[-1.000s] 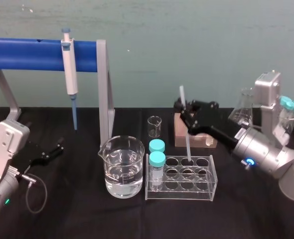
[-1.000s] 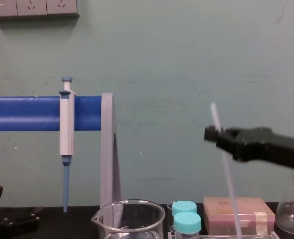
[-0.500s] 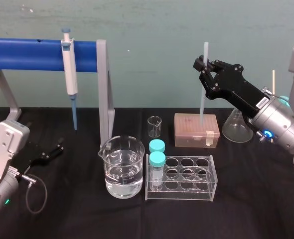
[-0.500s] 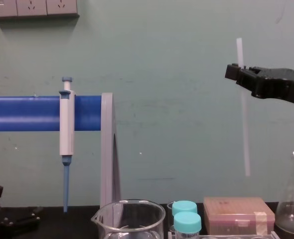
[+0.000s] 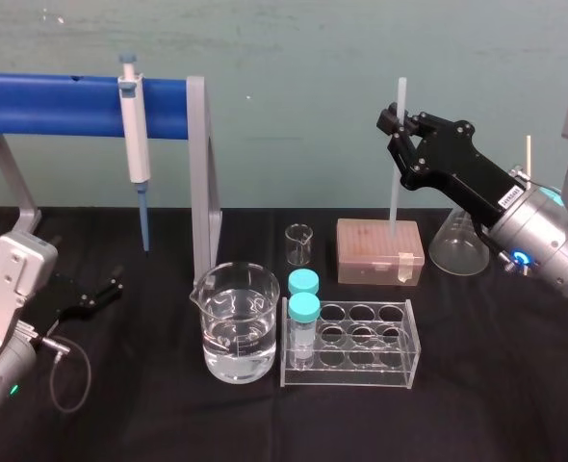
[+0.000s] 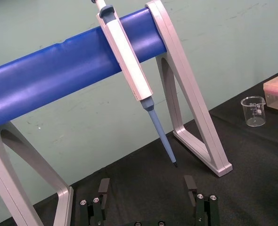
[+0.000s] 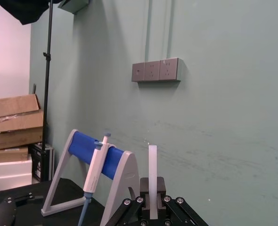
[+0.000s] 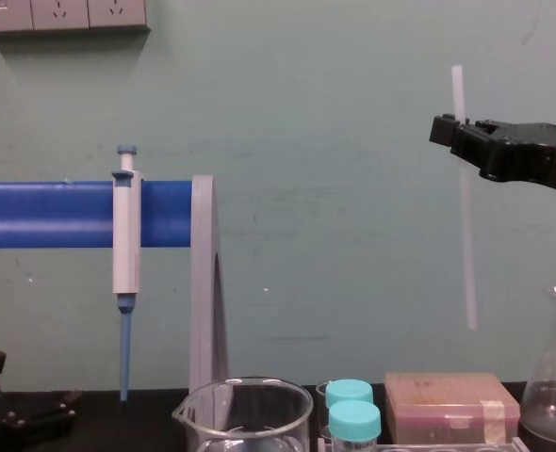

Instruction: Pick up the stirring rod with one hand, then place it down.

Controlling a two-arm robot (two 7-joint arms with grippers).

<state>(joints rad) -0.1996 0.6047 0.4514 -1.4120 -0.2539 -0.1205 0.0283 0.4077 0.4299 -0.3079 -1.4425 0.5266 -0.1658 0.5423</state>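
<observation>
The stirring rod (image 5: 396, 173), thin, white and translucent, hangs upright in the air above the tan box (image 5: 380, 251). My right gripper (image 5: 397, 130) is shut on its upper part; a short stub sticks up above the jaws. From the chest the stirring rod (image 8: 466, 235) hangs well above the table, pinched by the black right gripper (image 8: 459, 132). The right wrist view looks along the stirring rod (image 7: 152, 174), which rises from between the jaws. My left gripper (image 5: 101, 294) rests low at the left, on the black table, with fingers (image 6: 104, 186) spread apart, holding nothing.
A white pipette (image 5: 135, 135) with a blue tip hangs on the blue-barred stand (image 5: 63, 104). In front stand a water beaker (image 5: 234, 322), a clear tube rack (image 5: 351, 342) with two teal-capped tubes, a small beaker (image 5: 298, 244) and a conical flask (image 5: 457, 245).
A second ago the rod stood in the tube rack with the right gripper on its upper part. The gripper has lifted it up and to the right, clear of the rack. The left arm stayed still.
</observation>
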